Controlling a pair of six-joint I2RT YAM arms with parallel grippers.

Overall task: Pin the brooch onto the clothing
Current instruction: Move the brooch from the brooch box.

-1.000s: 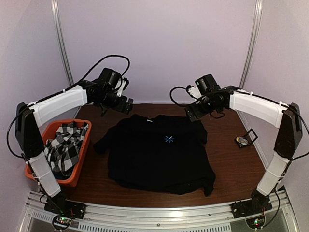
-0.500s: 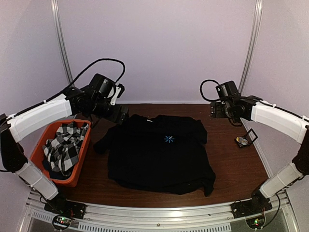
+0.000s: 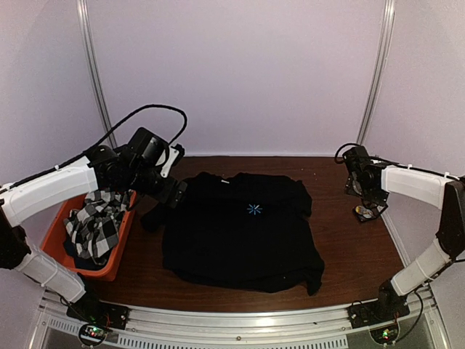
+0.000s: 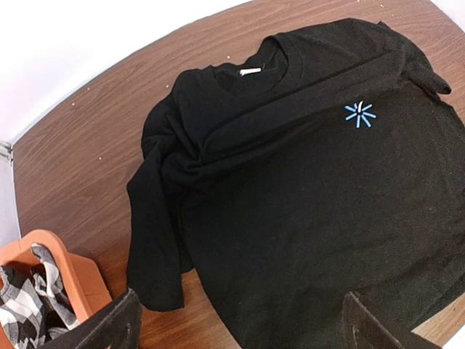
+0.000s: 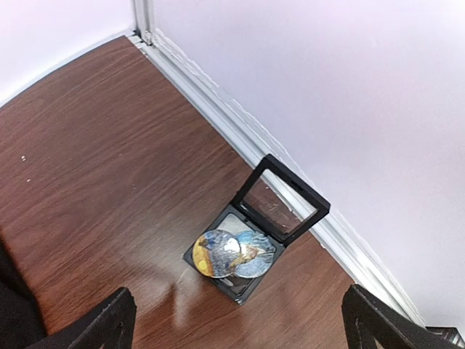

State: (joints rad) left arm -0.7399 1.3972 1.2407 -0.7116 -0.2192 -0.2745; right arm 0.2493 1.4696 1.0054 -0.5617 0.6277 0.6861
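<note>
Top cam: 2 arms, 1 black T-shirt [image 3: 240, 233], 1 orange bin [image 3: 122, 236], 1 small black box [image 3: 365, 212]. The shirt lies flat mid table [image 3: 349, 254], collar to the back wall, w/ a little blue star print [image 3: 254, 209] on the chest. The bin sits at the left edge w/ a checked cloth [image 3: 91, 222] piled in it. Left claw [image 3: 174, 190] hangs over the shirt's left sleeve, right claw [image 3: 363, 195] over the box by the right wall. Bare wood on the right between shirt and box, plus a strip along the front. What's in the box is too small to make out here.

Left wrist cam: claw [image 4: 241, 297] spread wide, nothing between the fingers, only their tips in frame. Shirt [image 4: 290, 203] fills most of the pic, left sleeve bunched up, lower part cut off. Print [image 4: 360, 114] is clear. Bin corner [image 4: 73, 273] and a bit of cloth [image 4: 29, 305] bottom left.

Right wrist cam: claw [image 5: 238, 293] also wide and empty. The box [image 5: 254, 247] sits open, clear lid [image 5: 283, 200] tipped up, just beside the wall rail. 2 round colourful brooches lie inside, pattern blurry. Open wood to the left. Black sliver at the bottom left corner, can't tell what it is.
</note>
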